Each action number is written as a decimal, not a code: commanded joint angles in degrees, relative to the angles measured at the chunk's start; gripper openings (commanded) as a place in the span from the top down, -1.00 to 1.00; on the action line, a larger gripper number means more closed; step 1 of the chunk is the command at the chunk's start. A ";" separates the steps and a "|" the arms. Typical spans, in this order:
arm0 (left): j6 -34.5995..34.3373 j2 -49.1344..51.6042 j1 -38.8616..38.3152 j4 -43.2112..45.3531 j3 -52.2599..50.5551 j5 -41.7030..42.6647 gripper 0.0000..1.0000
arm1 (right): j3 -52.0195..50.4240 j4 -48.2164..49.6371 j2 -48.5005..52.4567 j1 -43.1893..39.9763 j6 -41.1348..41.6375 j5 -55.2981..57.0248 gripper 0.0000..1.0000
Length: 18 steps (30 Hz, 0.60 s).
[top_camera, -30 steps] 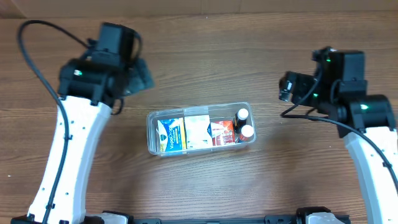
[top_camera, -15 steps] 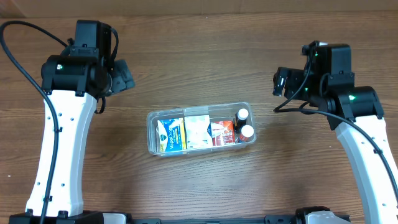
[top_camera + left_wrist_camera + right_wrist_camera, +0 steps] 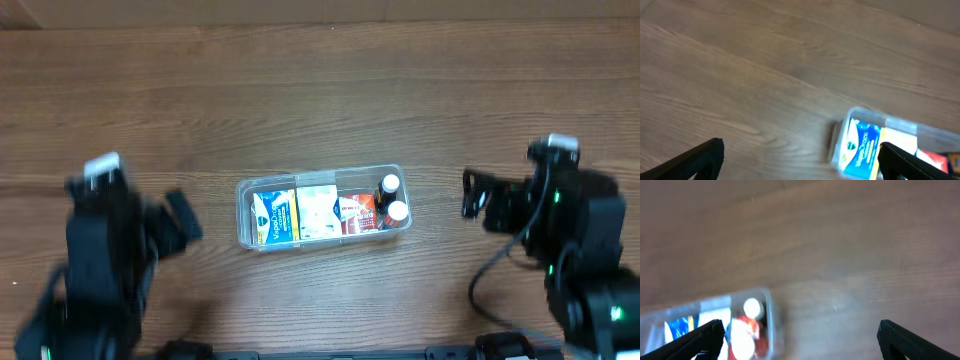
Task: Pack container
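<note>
The clear plastic container (image 3: 243,190) sits mid-table. It holds a blue and yellow box (image 3: 272,217), a white box (image 3: 316,211), a red box (image 3: 356,212) and two dark bottles with white caps (image 3: 393,198). My left gripper (image 3: 183,215) is left of the container, open and empty. My right gripper (image 3: 476,195) is right of it, open and empty. The left wrist view shows the container's left end (image 3: 839,141) between the fingers (image 3: 801,159). The right wrist view shows its right end (image 3: 771,311) and a bottle cap (image 3: 751,305), blurred, with the fingers (image 3: 800,337) spread wide.
Brown wooden tabletop (image 3: 320,90) all around the container. A pale strip runs along the table's far edge (image 3: 320,10). The arm bases are at the near edge.
Both arms have pulled back toward the near edge and risen a little, away from the far side of the table. The container and its contents have not moved.
</note>
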 commanded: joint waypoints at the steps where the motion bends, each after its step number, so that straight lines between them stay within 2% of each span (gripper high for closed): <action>1: 0.15 -10.10 -0.22 0.98 -8.00 -0.79 -1.00 | -4.04 -2.78 -6.75 0.15 0.68 1.55 -1.00; 5: 0.17 -15.06 -0.22 0.46 -10.73 -0.72 -1.00 | -4.11 -6.23 -8.52 0.15 0.68 1.77 -1.00; 10: 0.20 -15.23 -0.22 -0.44 -10.75 -0.76 -1.00 | -4.15 -10.19 -8.39 0.15 0.66 1.77 -1.00; 18: 0.20 -15.23 -0.22 -0.94 -10.75 -0.76 -1.00 | -4.15 -10.38 -8.39 0.15 0.68 1.77 -1.00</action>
